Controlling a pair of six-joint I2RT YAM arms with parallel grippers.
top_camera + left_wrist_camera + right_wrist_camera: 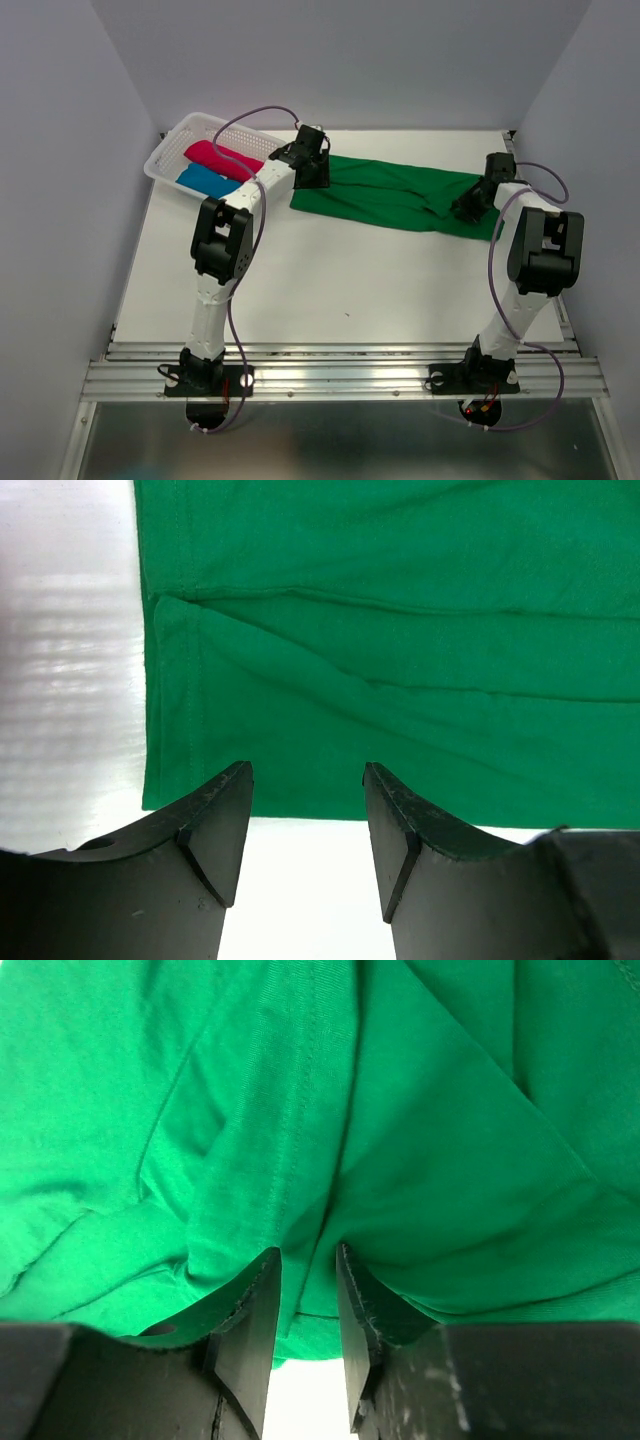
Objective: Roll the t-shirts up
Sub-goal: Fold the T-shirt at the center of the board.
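A bright green t-shirt [390, 195] lies as a long folded strip across the back of the white table. My left gripper [311, 170] is at its left end; in the left wrist view its jaws [307, 780] are open and empty, tips just over the shirt's [400, 630] hem edge. My right gripper [468, 208] is at the shirt's right end; in the right wrist view it [308, 1260] is partly open and empty, just over the folds of the green fabric [420, 1110]. A crimson-pink t-shirt [222, 157] and a blue one [207, 180] lie rolled in the basket.
A white perforated basket [165, 160] stands at the back left, beside the left arm. Grey walls close in the table on the left, back and right. A metal rail [340, 365] runs along the near edge by the arm bases.
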